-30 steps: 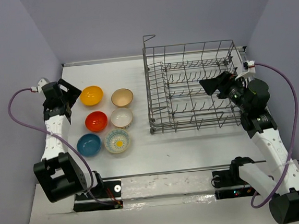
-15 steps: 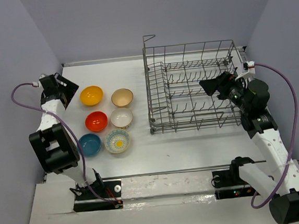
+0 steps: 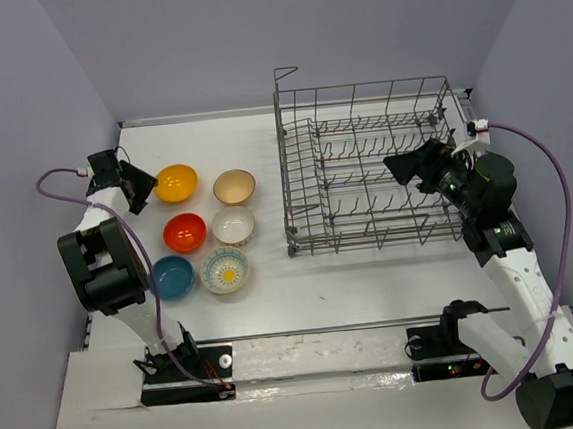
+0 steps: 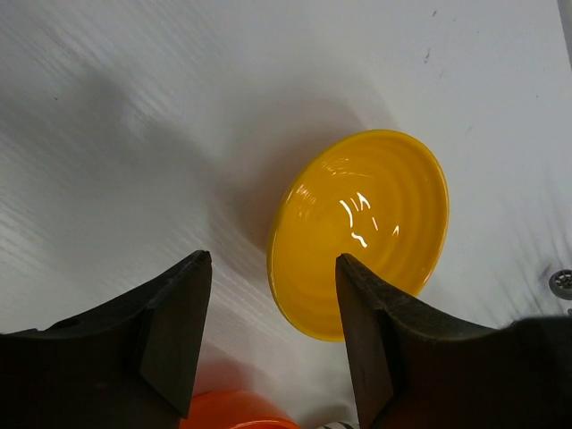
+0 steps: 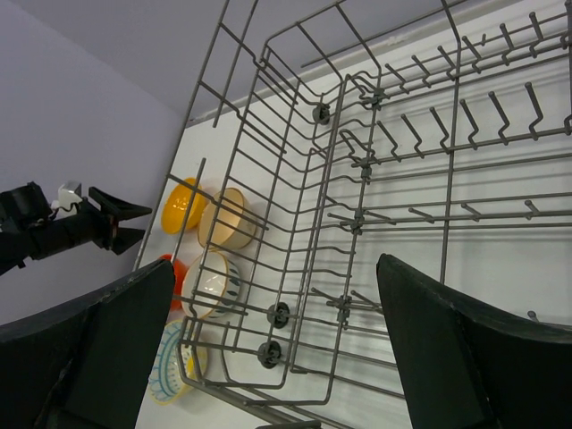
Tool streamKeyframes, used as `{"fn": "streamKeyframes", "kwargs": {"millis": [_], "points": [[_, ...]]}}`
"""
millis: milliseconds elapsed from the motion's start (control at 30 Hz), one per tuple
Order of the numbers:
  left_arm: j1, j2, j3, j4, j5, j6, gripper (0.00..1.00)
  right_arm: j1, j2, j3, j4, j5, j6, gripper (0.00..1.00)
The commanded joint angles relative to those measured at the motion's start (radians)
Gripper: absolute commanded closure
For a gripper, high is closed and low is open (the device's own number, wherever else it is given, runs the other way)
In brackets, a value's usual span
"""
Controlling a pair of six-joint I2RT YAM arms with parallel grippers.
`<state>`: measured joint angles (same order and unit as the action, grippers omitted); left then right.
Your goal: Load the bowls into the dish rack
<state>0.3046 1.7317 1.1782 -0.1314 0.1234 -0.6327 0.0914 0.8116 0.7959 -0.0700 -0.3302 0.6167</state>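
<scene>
— What has changed?
— The left arm has folded upright, and the left gripper [image 3: 135, 185] has swung in just beside the yellow bowl [image 3: 175, 182]. The right arm has stayed put.
— And the bowls, front to back?
— Nearest are the blue bowl [image 3: 171, 277] and the flower-patterned bowl [image 3: 225, 270]. Behind them are the orange-red bowl [image 3: 185, 231] and the white bowl [image 3: 233, 225]. Farthest are the yellow one and the tan bowl [image 3: 234, 187]. All six sit upright on the table [image 3: 372, 277], left of the dish rack [image 3: 361, 153].
— The claws?
— The left fingers are parted and grip nothing; the yellow bowl's rim is just ahead of them. The right gripper [image 3: 405, 164] hangs wide open over the rack's tines, holding nothing
</scene>
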Motion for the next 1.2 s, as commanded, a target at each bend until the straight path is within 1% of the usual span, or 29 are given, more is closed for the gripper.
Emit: {"fn": "streamKeyframes", "kwargs": {"millis": [0, 133, 533, 700, 800, 867, 1000, 1033, 1133, 1167], "points": [[-0.013, 0.019, -0.003, 0.015, 0.001, -0.009, 0.35, -0.005, -0.019, 0.039, 0.007, 0.02, -0.017, 0.0], [-0.015, 0.038, -0.006, 0.023, -0.001, -0.018, 0.39, -0.005, -0.017, 0.046, 0.004, 0.02, -0.02, 0.0], [-0.022, 0.086, 0.023, 0.023, -0.004, -0.018, 0.44, -0.005, -0.009, 0.058, -0.005, 0.013, -0.015, 0.0], [-0.03, 0.103, 0.035, 0.023, -0.01, -0.022, 0.5, -0.005, -0.012, 0.06, -0.014, 0.014, -0.018, 0.0], [-0.038, 0.112, 0.044, 0.023, -0.013, -0.024, 0.51, -0.005, -0.012, 0.057, -0.02, 0.013, -0.02, 0.0], [-0.041, 0.118, 0.049, 0.03, -0.005, -0.025, 0.55, -0.005, -0.015, 0.057, -0.022, 0.014, -0.023, 0.0], [-0.048, 0.126, 0.057, 0.036, -0.002, -0.027, 0.62, -0.005, -0.015, 0.057, -0.027, 0.014, -0.023, 0.0], [-0.048, 0.126, 0.058, 0.036, -0.001, -0.027, 0.69, -0.005, -0.015, 0.057, -0.028, 0.014, -0.026, 0.0], [-0.05, 0.124, 0.064, 0.039, 0.002, -0.028, 0.83, -0.005, -0.014, 0.058, -0.033, 0.014, -0.026, 0.0], [-0.05, 0.118, 0.067, 0.038, 0.002, -0.027, 0.94, -0.005, -0.014, 0.058, -0.033, 0.013, -0.025, 0.0]]}}
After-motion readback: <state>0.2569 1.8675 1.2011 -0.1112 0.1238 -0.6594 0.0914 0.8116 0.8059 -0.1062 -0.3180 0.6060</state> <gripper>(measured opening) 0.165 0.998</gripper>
